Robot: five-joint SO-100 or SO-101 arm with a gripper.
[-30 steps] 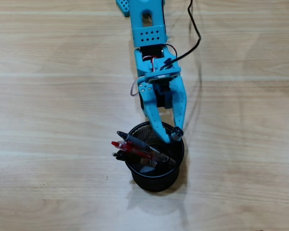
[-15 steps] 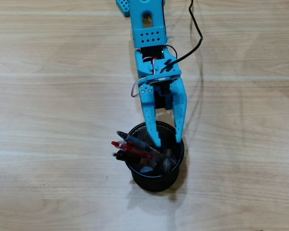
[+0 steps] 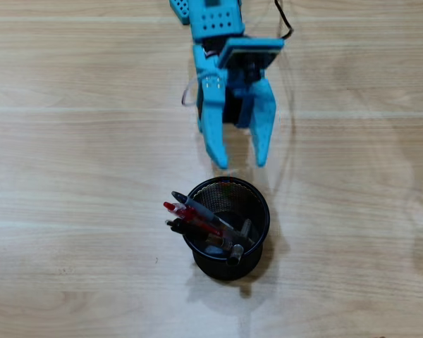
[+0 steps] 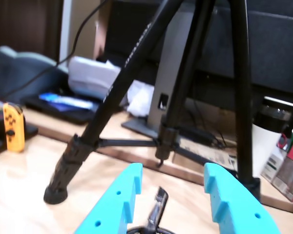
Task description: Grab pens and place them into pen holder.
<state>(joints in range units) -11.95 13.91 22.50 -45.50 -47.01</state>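
A black mesh pen holder (image 3: 257,204) stands on the wooden table in the overhead view. Several pens (image 3: 201,220), one red, others dark, lean inside it toward its left rim. My blue gripper (image 3: 238,163) hangs just above the holder's far rim, jaws open and empty. In the wrist view the two blue fingers (image 4: 122,197) frame a dark pen top (image 4: 157,209) and a sliver of the holder's rim (image 4: 144,230) at the bottom edge. No loose pen shows on the table.
A black tripod (image 4: 136,83) stands on the table edge ahead of the gripper in the wrist view, one foot (image 4: 56,192) at left. Behind it are a white cup (image 4: 267,141), boxes, an orange controller (image 4: 13,126) and clutter.
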